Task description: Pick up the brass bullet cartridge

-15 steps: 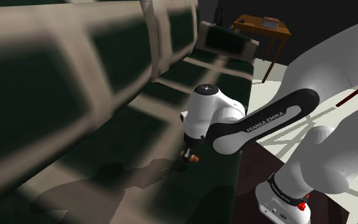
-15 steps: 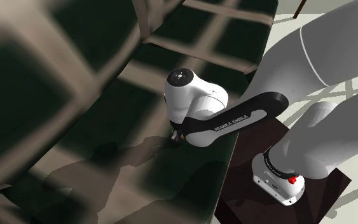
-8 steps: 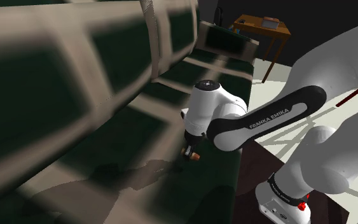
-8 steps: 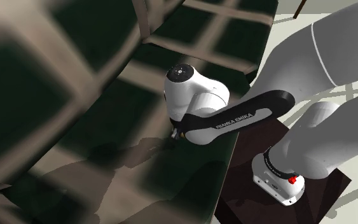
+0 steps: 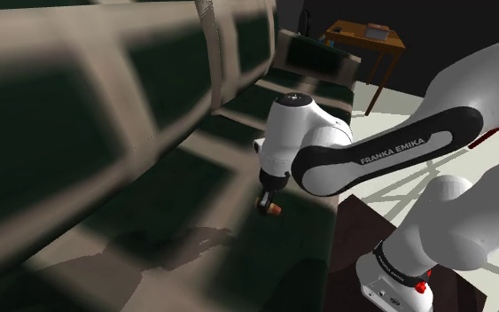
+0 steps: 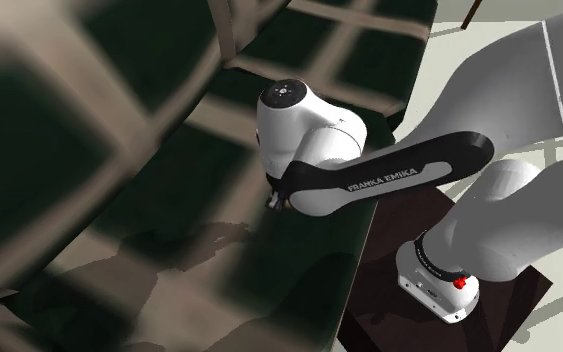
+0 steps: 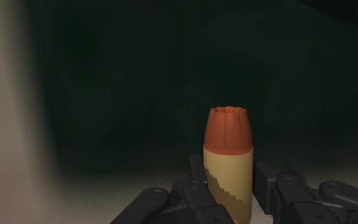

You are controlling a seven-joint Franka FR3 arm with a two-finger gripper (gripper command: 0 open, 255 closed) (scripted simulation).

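The bullet cartridge (image 7: 228,167) has a tan case and a copper-orange tip, and it stands upright between my two black fingers (image 7: 197,180). My gripper (image 7: 229,181) is shut on its case. In the shoulder view the gripper (image 5: 266,202) hangs a little above the dark green sofa seat (image 5: 203,177), with the cartridge's (image 5: 274,210) orange end showing just below the hand. In the second exterior view the gripper (image 6: 277,203) peeks out under the white wrist, over the seat near its front edge.
The sofa's plaid backrest (image 5: 88,97) rises close along the shoulder view's left. The sofa's armrest stands at the seat's far end. A wooden table (image 5: 362,40) stands beyond it. The seat's front edge drops off beside the dark stand (image 6: 409,315).
The hand has risen from the seat with the cartridge clasped in it. The arm's shadow on the seat has drawn away from the gripper.
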